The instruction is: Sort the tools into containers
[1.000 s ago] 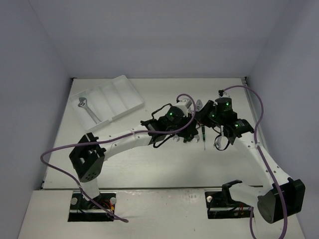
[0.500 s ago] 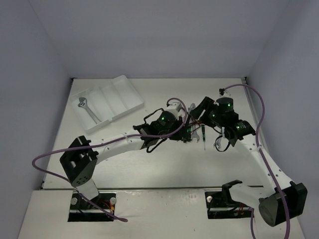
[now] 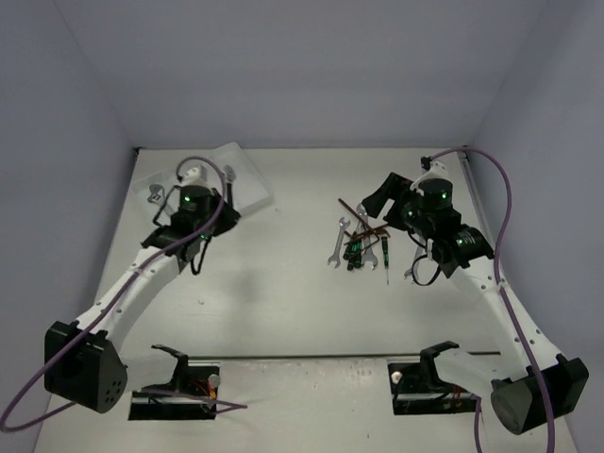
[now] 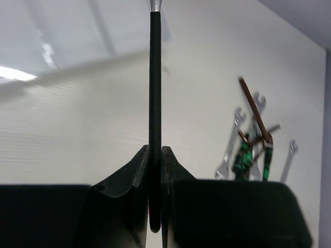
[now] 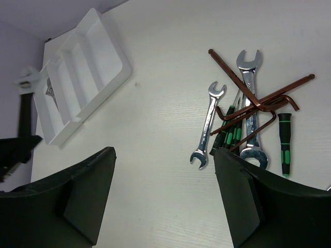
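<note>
Clamping the left jaws tight on the black handle of an adjustable wrench [image 4: 155, 77], with the handle pointing straight out from between the fingers [image 4: 132, 170] and the silver head at its far end. Holding this wrench over the white tray [image 3: 253, 189] at the back left of the surface [image 3: 283, 302], well apart from the other tools. Seeing one silver wrench [image 5: 51, 89] lying in the end compartment of the tray, the one farthest from the pile [image 5: 243, 111]. Holding the right jaws wide apart, gripping nothing, above bare surface just beside that pile. Seeing in the pile two silver open-end wrenches [image 5: 208, 124] lying side by side, brown hex keys [image 5: 235, 76] crossing over the bigger one, and black screwdrivers with green marks [image 5: 230, 135] lying partly under the keys. Seeing one more screwdriver [image 5: 284, 139] lying at the outer edge of the pile, touching the end of a hex key.
</note>
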Controlling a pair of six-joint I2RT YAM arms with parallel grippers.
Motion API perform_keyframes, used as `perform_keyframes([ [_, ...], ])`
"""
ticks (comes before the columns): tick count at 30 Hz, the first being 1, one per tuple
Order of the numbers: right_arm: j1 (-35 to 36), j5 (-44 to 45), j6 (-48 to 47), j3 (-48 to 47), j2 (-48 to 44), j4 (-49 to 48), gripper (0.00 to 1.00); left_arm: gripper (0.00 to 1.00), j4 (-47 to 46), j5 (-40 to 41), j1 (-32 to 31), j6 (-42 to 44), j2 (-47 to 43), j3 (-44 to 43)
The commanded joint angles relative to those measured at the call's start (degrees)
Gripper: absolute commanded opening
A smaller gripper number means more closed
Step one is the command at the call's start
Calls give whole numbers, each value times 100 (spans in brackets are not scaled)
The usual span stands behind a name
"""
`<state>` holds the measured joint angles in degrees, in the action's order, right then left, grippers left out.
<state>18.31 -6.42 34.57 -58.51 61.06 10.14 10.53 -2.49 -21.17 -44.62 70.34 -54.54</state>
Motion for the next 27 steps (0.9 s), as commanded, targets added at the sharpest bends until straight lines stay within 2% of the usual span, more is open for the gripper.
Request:
perform_keyframes([
  [1, -76, -21, -276, 83, -133, -220, 74, 0, 243, 33, 1340, 677, -353, -214],
  [7, -231, -335, -495, 182, -182, -179, 74, 0, 150, 117, 2432, 1078, 210, -541],
  [13, -471, -726, -654, 323, -272, -108, 74, 0, -173, 179, 3008, 1283, 1133, -1017],
  [17, -710, -945, -753, 412, -359, -9, 74, 0, -277, 187, 3244, 1468, 1624, -1385],
  [27, -897, -1175, -925, 595, -478, 135, 74, 1, -395, 189, 3330, 1822, 2789, -1919],
])
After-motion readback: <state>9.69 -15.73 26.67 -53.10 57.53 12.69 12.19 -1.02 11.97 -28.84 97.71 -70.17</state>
